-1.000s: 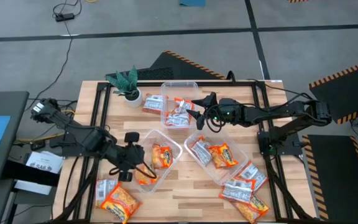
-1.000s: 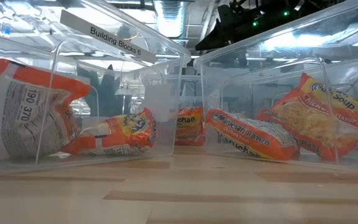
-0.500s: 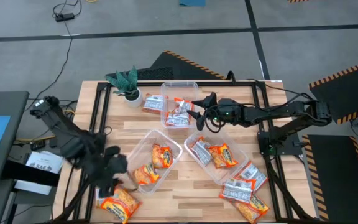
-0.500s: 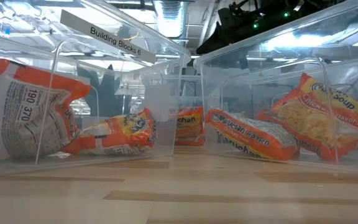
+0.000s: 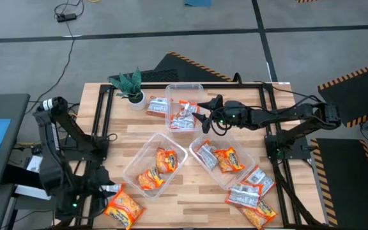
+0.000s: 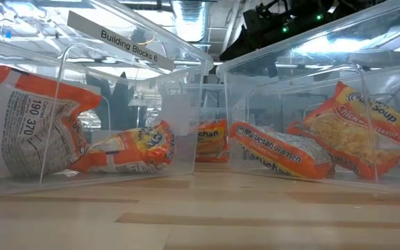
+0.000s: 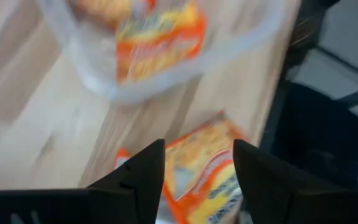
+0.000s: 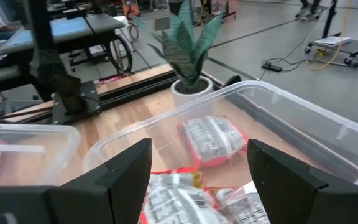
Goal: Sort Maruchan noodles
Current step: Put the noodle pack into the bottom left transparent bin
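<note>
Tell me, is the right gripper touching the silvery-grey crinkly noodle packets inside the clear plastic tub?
Apart. In the right wrist view, the right gripper is open and hangs over the clear tub; the grey packets lie beyond its fingertips.

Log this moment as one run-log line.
left gripper: jaws open, above loose orange crinkly plastic noodle packet | right gripper: jaws open, over clear plastic tub

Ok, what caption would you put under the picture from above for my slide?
Three clear tubs hold noodle packets; the right hand hovers open over the far tub, the left hand by loose packets.

Noodles (image 5: 156, 167) in tubs (image 5: 135, 167), some still loose
</note>
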You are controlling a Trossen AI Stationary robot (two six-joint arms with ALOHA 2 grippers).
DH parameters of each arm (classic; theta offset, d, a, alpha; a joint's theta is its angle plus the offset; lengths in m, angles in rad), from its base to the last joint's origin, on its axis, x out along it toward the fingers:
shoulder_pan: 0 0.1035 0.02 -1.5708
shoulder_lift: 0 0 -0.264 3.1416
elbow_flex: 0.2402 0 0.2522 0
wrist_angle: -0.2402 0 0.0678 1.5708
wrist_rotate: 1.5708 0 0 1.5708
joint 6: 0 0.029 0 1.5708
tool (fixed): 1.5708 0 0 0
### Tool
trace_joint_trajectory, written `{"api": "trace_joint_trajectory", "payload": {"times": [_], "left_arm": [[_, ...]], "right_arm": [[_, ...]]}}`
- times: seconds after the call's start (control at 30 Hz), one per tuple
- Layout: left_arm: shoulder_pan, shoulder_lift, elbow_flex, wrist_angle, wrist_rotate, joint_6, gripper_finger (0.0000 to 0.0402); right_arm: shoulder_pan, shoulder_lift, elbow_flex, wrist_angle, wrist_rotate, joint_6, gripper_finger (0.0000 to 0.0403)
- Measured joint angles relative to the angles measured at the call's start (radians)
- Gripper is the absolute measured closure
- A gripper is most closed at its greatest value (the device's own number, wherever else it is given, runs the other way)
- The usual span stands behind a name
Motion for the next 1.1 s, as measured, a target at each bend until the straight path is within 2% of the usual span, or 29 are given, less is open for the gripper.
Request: {"api": "trace_joint_trajectory", "payload": {"times": [0.17,0.33,0.43,0.5,0.83,1.1], "left_arm": [[0.025,0.0,-0.185,0.285,0.116,0.002,0.0226],[0.028,0.0,-0.259,0.511,0.084,0.048,0.0227],[0.05,0.011,-0.271,0.532,0.078,0.022,0.0226],[0.073,0.033,-0.271,0.529,0.111,0.037,0.0225],[0.219,0.159,-0.271,0.555,0.414,0.299,0.0225],[0.222,0.217,-0.226,0.55,0.392,0.417,0.0225]], "right_arm": [[-0.03,0.0,0.0,0.003,0.0,0.001,0.0117],[-0.052,0.0,0.0,0.006,0.0,0.001,0.0117],[-0.064,0.0,0.0,0.017,0.0,0.001,0.0117],[-0.07,0.0,0.0,0.024,-0.001,0.001,0.0117],[-0.091,0.0,0.0,0.012,-0.006,0.0,0.0117],[-0.09,0.0,0.0,0.006,-0.007,0.0,0.0117]]}}
